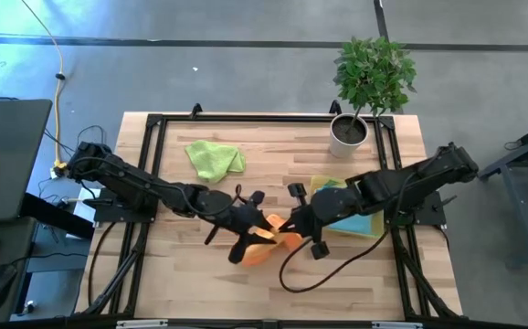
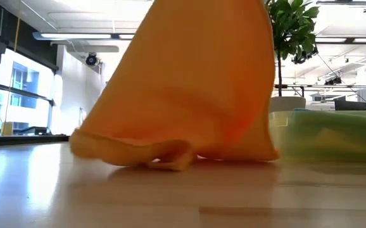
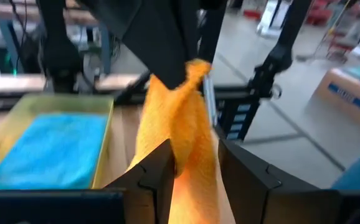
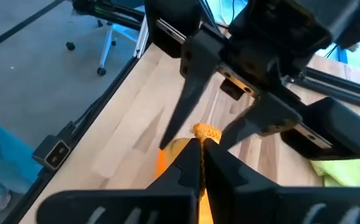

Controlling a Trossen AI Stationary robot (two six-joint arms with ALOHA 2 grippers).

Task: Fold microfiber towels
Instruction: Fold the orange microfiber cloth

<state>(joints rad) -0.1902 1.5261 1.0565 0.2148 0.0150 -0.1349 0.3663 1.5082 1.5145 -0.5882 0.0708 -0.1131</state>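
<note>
An orange microfiber towel point(image 1: 266, 249) hangs bunched at mid-table, its lower edge point(image 2: 164, 157) resting on the wood. My right gripper point(image 1: 287, 222) comes in from the right and is shut on the towel's top. My left gripper point(image 1: 257, 228) reaches in from the left and stands open, a finger point(image 3: 161, 171) on each side of the hanging towel point(image 3: 189, 149). A crumpled lime green towel point(image 1: 215, 157) lies at the far left of the table. A teal towel point(image 1: 351, 219) lies in a translucent yellow-green bin at the right. My left gripper has the hanging orange towel between its open fingers, just below the right gripper's hold. The cloth lies against their inner sides point(image 3: 175, 163). My right gripper pinches the towel's bunched top between its shut fingers, a small tuft point(image 4: 205, 132) sticking out past the tips. It slants down from the table's right. The towel hangs below, spreading out, its lower edge on the table.
A white pot with a green plant point(image 1: 348, 133) stands at the far right corner. A black cable point(image 1: 311, 272) loops over the table near its front edge. A black frame point(image 1: 154, 123) runs along the table's sides.
</note>
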